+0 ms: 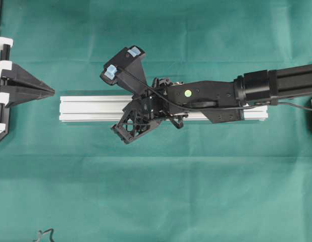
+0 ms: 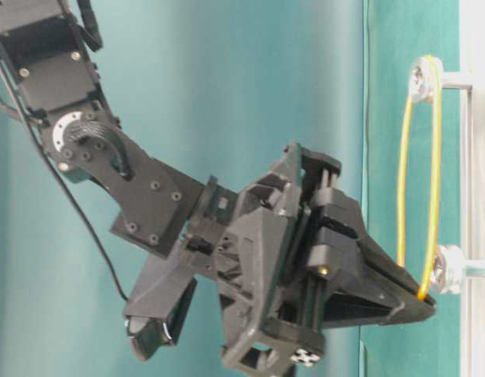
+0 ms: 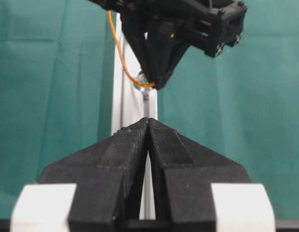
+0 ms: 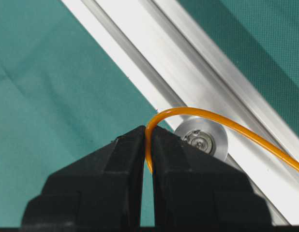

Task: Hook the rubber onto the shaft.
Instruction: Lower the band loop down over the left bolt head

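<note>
One band: the rubber (image 4: 198, 113), a thin orange loop, runs from the far pulley (image 2: 421, 78) down to the tips of the right gripper (image 4: 146, 140), beside the near pulley (image 4: 203, 138).
Right jaws: clenched on the rubber, which passes between the two tips.
Near pulley: a round silver wheel on a short shaft standing off the grey rail (image 1: 90, 108); the rubber arcs just above its rim and is not seated in it.
Step in hand: judged to be stretching the free end of the loop toward the near pulley.
Next move: likely calls for carrying the pinched end past the wheel's rim, lowering it into the groove, then letting go without the loop springing off.
Left gripper (image 3: 148, 126): parked well apart at the rail's end, jaws pressed together on nothing.
Counter (image 1: 156, 191): green cloth under the rail.
Hidden: from overhead the right arm covers both the rubber and the pulleys.
Unclear: whether the rubber touches the near wheel's rim cannot be told.
</note>
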You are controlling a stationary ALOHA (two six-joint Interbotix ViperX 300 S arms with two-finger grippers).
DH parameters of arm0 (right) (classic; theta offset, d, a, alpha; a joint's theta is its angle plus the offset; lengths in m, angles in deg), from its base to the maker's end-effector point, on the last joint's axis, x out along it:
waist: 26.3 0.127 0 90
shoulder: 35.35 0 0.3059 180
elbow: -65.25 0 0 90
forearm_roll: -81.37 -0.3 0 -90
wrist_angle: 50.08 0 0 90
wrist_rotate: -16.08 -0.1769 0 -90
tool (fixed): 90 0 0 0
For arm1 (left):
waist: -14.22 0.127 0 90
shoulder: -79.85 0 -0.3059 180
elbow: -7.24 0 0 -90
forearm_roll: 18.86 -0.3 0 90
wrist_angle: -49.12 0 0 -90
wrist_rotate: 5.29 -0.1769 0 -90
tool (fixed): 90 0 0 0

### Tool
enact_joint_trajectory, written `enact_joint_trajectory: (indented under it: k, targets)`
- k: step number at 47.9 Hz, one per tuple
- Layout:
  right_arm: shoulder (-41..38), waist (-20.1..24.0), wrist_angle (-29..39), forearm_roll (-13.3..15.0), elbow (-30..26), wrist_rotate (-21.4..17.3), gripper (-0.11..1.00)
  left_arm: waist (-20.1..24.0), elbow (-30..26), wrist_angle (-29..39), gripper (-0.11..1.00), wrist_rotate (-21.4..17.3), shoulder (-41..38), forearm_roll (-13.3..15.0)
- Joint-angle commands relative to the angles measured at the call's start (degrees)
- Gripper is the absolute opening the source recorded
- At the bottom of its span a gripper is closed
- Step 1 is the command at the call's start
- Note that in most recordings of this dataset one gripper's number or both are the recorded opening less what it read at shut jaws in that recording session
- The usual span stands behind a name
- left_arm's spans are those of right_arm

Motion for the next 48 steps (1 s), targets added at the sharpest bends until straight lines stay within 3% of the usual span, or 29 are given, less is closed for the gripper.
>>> enact_joint_trajectory:
  k: [1, 48]
  targets:
    - [0.7, 0.0, -1.1, 0.2, -1.8, 0.2, 0.07, -0.1, -1.8, -0.4, 0.0, 0.0, -0.4, -0.2]
    - [-1.4, -0.4, -3.3, 1.1, -1.5, 0.0, 0.07, 0.0, -1.8, -0.4, 0.0, -0.1, -0.4, -0.2]
